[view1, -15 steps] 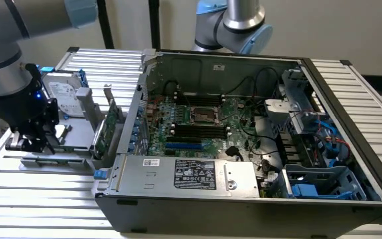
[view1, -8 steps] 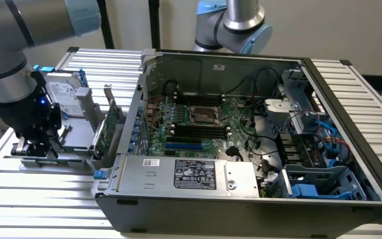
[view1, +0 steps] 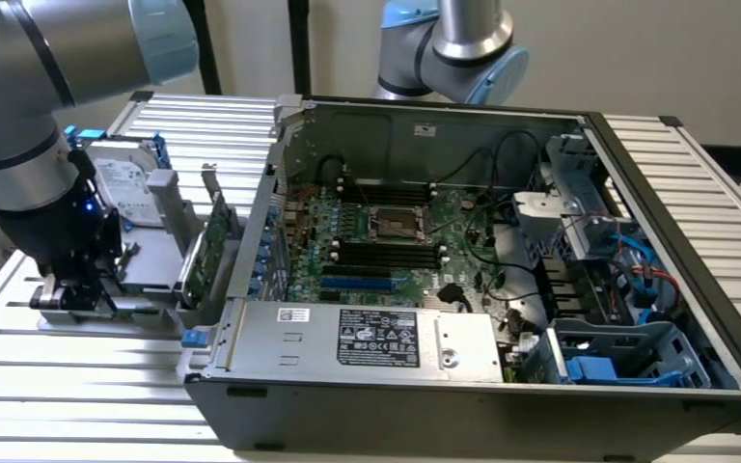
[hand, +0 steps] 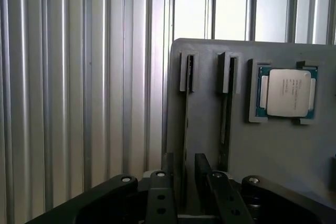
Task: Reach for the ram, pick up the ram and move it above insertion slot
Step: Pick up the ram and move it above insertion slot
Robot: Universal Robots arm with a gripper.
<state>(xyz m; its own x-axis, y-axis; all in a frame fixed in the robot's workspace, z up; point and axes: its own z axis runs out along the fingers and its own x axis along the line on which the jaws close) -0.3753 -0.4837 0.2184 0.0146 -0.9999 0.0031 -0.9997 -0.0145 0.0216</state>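
The ram (hand: 185, 114) stands on edge in a slot of a grey holder (hand: 205, 56), so I see it as a thin dark line. My gripper (hand: 184, 157) is down over it and open, with one black finger (hand: 167, 169) on each side of the stick and small gaps between. In the exterior view the gripper (view1: 68, 289) sits low at that holder (view1: 100, 313), at the exterior view's left of the open computer case (view1: 474, 386). The motherboard's black slots (view1: 384, 254) lie inside the case.
A second slot (hand: 226, 103) beside the ram shows another thin dark edge. A CPU (hand: 286, 93) rests in the holder's recess. A wider green expansion card (view1: 204, 253) stands between gripper and case, and a hard drive (view1: 126, 183) behind the gripper. A second arm's base (view1: 454, 48) rises behind the case.
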